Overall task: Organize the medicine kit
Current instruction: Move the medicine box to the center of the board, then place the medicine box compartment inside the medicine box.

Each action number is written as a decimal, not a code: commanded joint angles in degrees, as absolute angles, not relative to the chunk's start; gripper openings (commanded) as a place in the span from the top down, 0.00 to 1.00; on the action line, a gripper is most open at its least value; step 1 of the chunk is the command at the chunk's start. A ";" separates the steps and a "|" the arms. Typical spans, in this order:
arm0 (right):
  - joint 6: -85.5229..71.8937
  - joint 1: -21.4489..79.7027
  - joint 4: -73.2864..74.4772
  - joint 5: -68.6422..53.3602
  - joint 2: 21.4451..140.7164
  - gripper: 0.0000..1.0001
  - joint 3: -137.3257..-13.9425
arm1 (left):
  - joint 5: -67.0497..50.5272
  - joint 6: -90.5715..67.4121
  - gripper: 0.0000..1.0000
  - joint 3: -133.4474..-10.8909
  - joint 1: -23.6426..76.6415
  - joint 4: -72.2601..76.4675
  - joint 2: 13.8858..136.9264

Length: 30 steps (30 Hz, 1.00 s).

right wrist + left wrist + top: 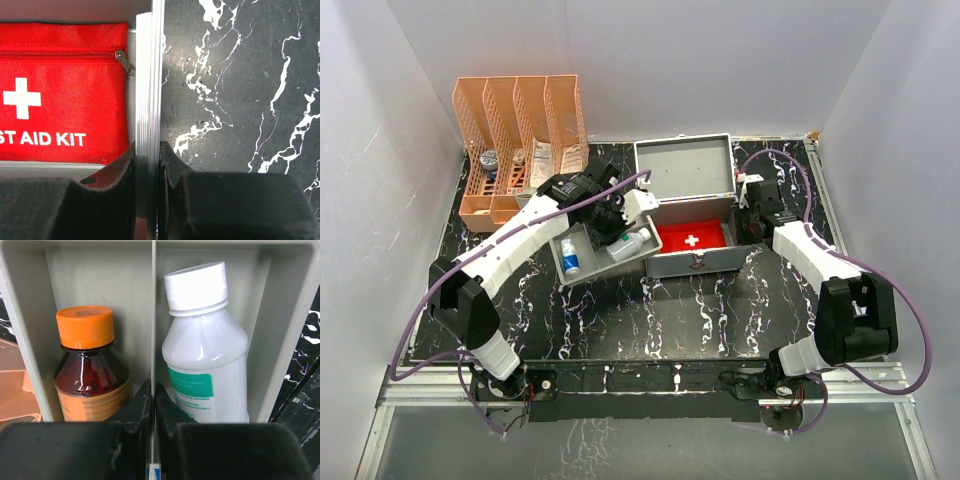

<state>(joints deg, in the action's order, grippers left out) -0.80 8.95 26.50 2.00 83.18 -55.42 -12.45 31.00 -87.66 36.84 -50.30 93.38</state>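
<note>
While the medicine kit sits open at centre frame on the black marbled desk, lid raised, the right end effector is pinched narrow on its right side wall. The case looks like stiff metal, likely fairly heavy with smooth edges. That thin wall rim seems fine for steadying, but I'd want both sides held for lifting. Inside lies a red first aid pouch, soft fabric, lying flat. The left end effector is clamped on the centre divider of the grey tray, which is tilted just left of the case. The tray holds a brown orange-capped bottle in the left compartment and a white bottle in the right. The orange rack at upper left holds small items I can't make out.
</note>
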 commanded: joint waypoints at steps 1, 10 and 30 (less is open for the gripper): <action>-2.21 10.62 27.09 1.70 79.85 1.00 -54.00 | -11.74 30.47 1.00 -91.71 37.14 -50.46 92.54; -7.88 15.64 26.91 3.89 79.39 1.00 -51.87 | -11.25 30.41 1.00 -94.63 37.39 -51.33 93.50; -22.32 25.72 26.98 13.42 75.44 1.00 -48.67 | -11.23 30.58 1.00 -95.73 37.97 -50.88 94.26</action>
